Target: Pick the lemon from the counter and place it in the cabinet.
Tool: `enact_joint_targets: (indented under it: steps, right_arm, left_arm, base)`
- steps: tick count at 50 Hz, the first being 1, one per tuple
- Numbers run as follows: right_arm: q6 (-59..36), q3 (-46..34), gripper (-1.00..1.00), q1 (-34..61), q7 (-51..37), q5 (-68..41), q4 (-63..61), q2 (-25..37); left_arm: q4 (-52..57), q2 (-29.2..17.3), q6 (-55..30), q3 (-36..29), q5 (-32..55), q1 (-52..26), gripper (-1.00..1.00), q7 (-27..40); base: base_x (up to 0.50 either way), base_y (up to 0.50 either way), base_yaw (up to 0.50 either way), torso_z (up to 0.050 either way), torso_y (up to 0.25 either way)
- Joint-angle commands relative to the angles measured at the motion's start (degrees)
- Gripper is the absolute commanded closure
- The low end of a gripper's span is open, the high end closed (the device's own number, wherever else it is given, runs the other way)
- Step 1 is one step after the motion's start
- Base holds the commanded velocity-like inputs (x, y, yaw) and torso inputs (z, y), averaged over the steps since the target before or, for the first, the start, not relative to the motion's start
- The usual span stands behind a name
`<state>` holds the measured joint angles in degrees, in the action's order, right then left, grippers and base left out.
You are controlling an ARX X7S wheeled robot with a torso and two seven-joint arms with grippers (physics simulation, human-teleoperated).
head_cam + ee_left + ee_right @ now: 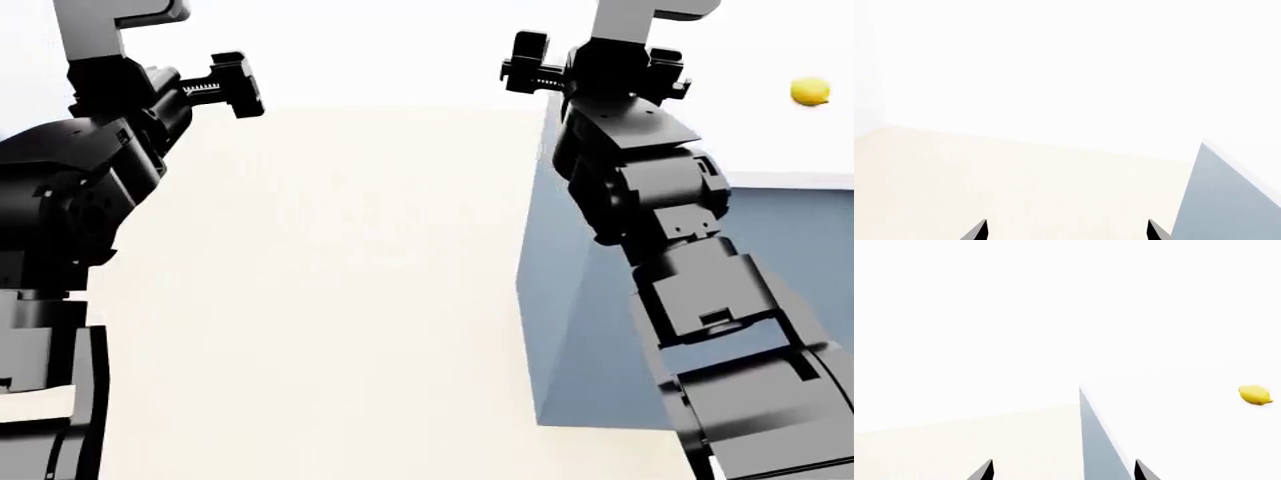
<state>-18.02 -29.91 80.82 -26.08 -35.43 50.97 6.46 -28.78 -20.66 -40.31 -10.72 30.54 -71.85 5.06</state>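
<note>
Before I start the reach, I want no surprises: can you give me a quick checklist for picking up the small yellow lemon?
1. Small yellow lemon in view: ok, head and right wrist views.
2. Lemon resting free on the white counter top: ok.
3. Right gripper open, empty: ok.
4. Left gripper open, empty: ok.
5. Right gripper at lemon: not ok, lemon sits off to the side.
6. Pale blue-grey cabinet in view: ok.

Cream floor (334,300), bright white walls (1054,60)

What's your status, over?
Both grippers open, empty, raised. Lemon on white counter, far right, beyond right gripper. Nothing in the way.
</note>
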Motion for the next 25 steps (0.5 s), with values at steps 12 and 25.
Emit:
enact_joint_targets:
  steps: [12,25]
  right_arm:
    - [-0.34,-0.3,-1.0,-0.29,-0.37,-0.45,-0.89,0.31]
    - [-0.29,-0.48,-1.0,-0.26,-0.41,-0.63,-0.87,0.35]
  left_arm:
    - [0.12,-0.09,-0.01,-0.12,0.21,0.05,-1.0,0.13]
    - [-0.38,-0.03,0.2,-0.17,0.28,-0.11,-1.0,0.05]
  base:
    - [-0.5,-0.02,0.0,0.0,0.0]
    - [-0.5,-0.02,0.0,0.0,0.0]
